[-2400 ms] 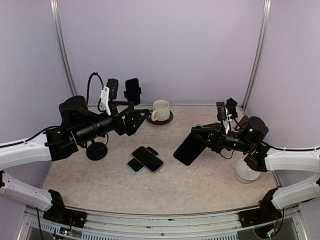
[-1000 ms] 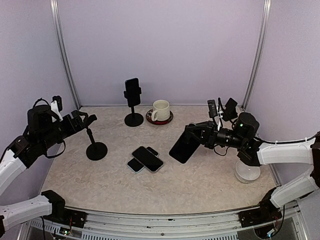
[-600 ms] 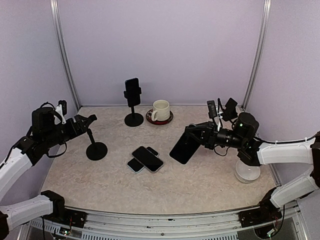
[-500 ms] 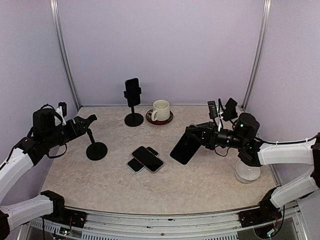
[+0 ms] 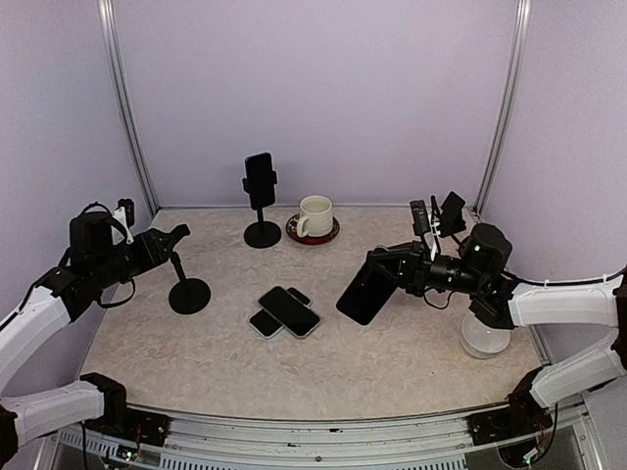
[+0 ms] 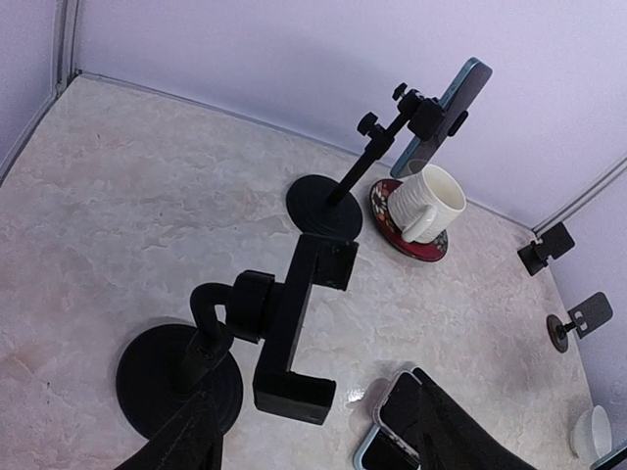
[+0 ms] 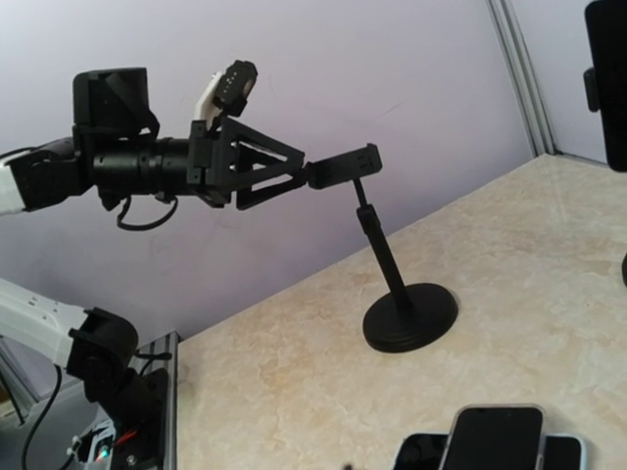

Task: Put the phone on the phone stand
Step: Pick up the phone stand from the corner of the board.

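Right gripper [image 5: 390, 266] clenches the phone [image 5: 362, 292] by its upper end above the table's [image 5: 421, 362] right half, long axis slanting down-left, lower end pointing toward the stand [image 5: 186, 285], well apart.

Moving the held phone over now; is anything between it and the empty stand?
Nothing upright. The phone in the right gripper has open air to the empty stand; only stacked phones lie flat below. The left gripper hovers at its clamp.

Bright, even light; soft shadows
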Motion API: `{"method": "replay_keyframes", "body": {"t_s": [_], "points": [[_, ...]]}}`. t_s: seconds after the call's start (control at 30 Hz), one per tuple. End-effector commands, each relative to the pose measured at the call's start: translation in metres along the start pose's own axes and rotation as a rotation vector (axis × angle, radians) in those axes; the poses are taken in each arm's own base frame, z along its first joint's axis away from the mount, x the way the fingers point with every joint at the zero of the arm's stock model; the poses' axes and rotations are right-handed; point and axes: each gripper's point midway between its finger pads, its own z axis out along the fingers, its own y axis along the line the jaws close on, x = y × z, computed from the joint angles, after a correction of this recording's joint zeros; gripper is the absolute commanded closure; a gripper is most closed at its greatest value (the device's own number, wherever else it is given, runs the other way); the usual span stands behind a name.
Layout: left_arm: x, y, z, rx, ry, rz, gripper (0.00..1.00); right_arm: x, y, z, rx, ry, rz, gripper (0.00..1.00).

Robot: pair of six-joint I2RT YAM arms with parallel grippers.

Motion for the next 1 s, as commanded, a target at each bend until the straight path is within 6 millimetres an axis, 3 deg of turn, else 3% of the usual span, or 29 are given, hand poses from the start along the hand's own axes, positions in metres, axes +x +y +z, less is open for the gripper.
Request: {"method": "replay_keyframes", "body": {"t_s": [0.0, 0.97], "points": [[-0.004, 0.009, 0.005, -0.034, -0.032, 0.015, 0.37, -0.017, 0.008, -0.006, -0.018, -0.058, -0.044, 1.00], [-0.003, 0.009, 0.016, 0.009, -0.031, -0.004, 0.65, -0.010, 0.001, 0.001, -0.017, -0.034, -0.032, 1.00]]}}
